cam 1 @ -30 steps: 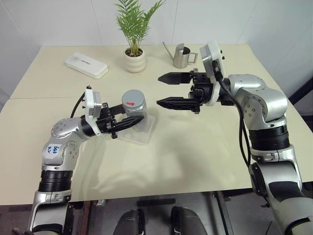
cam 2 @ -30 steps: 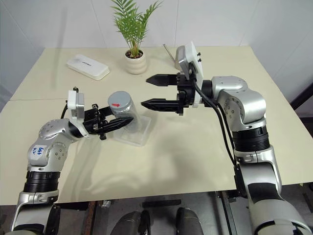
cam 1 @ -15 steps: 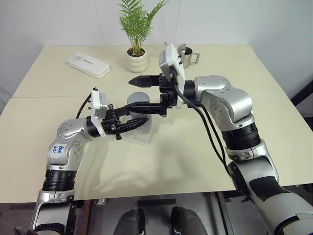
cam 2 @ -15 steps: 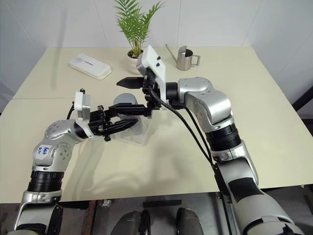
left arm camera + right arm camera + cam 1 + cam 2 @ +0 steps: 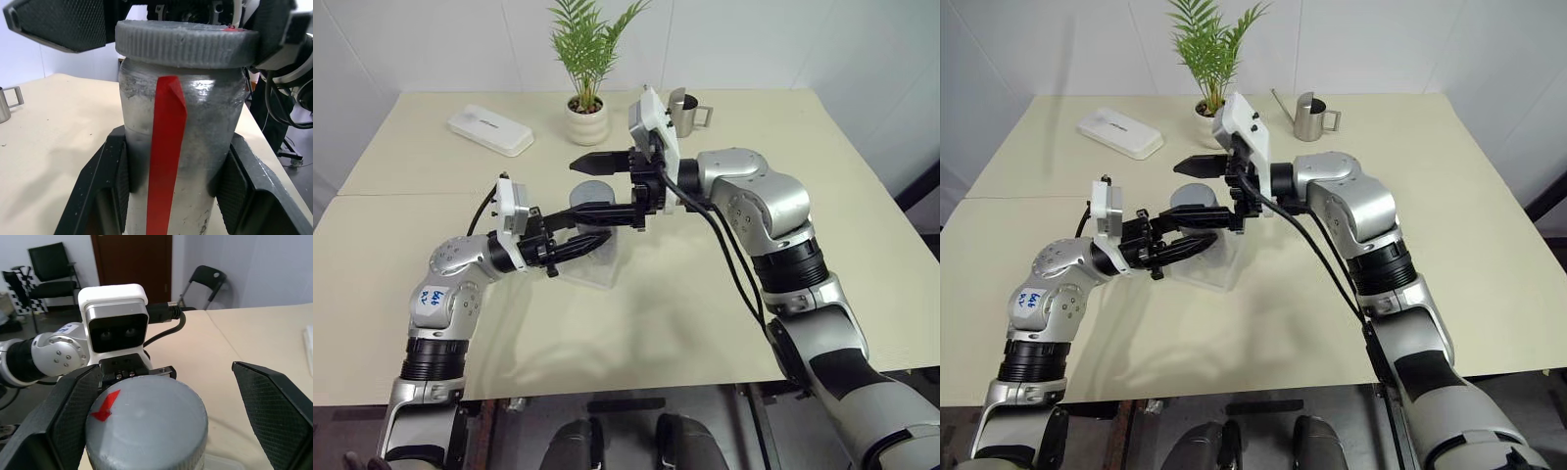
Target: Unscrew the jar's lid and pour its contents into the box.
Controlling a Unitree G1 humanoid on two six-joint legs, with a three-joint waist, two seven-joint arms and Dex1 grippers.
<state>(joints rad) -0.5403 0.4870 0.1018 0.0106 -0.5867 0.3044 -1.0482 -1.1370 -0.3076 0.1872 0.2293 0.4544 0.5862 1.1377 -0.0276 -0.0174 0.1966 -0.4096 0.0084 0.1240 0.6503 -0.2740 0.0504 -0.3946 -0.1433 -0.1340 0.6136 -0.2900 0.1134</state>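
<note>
our right hand (image 5: 599,184) has swung in from open tabletop (image 5: 705,284) near the steel jug (image 5: 680,111) toward our left, and now brackets the lid (image 5: 146,428) of the jar (image 5: 181,147), one spread finger on each side. most of that travel came in the first half; since then it has barely shifted. the jug has come out from behind the arm.

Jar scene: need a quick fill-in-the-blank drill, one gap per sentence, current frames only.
1. The left hand is shut on the ____, below its lid.
2. The right hand stands ____ on either side of the lid.
3. The stripe down the jar is ____.
4. The jar stands in the clear ____ on the table.

Missing words: jar; open; red; box
</note>
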